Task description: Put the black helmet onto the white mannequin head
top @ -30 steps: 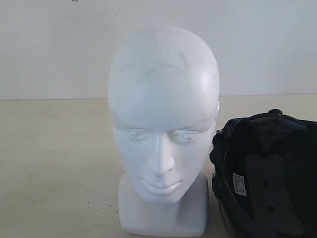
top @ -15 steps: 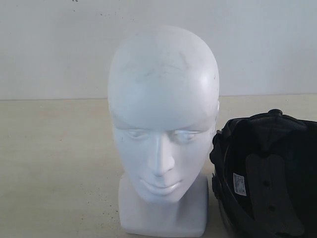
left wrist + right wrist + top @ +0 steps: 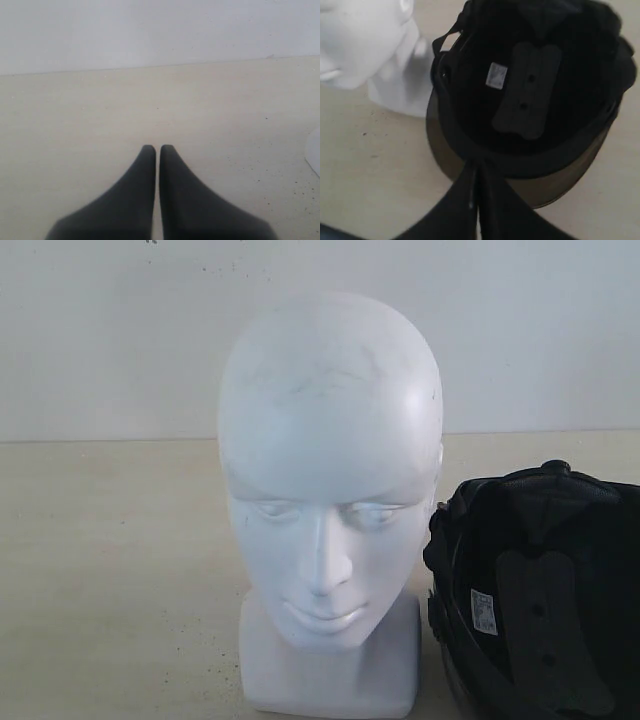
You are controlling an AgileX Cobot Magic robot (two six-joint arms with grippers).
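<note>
I read the black helmet [image 3: 540, 590] as lying upside down on the counter [image 3: 110, 570], opening upward, toward the right edge and just beside the neck base of the white mannequin head [image 3: 330, 490]. I cannot tell whether the two touch. The head stands upright mid-counter, face toward the near edge.

The right arm is clearly the nearer one. In its wrist view the right gripper [image 3: 478, 172] has its fingers pressed together, holding nothing, tips at the helmet's visor [image 3: 580, 170] side. The shell stretches straight ahead of them, front to back, so I judge the long axis runs away from the fingers. Whether the tips touch the rim I cannot say.

The left gripper [image 3: 158, 148] shows only a hairline slit between its fingers, empty, over bare counter well apart from the helmet.

The helmet is matte black, with dark padded lining [image 3: 527, 95], a small white label [image 3: 497, 75] inside and a smoky brown tint along the visor. My guess: the right fingers must spread before taking the rim.
</note>
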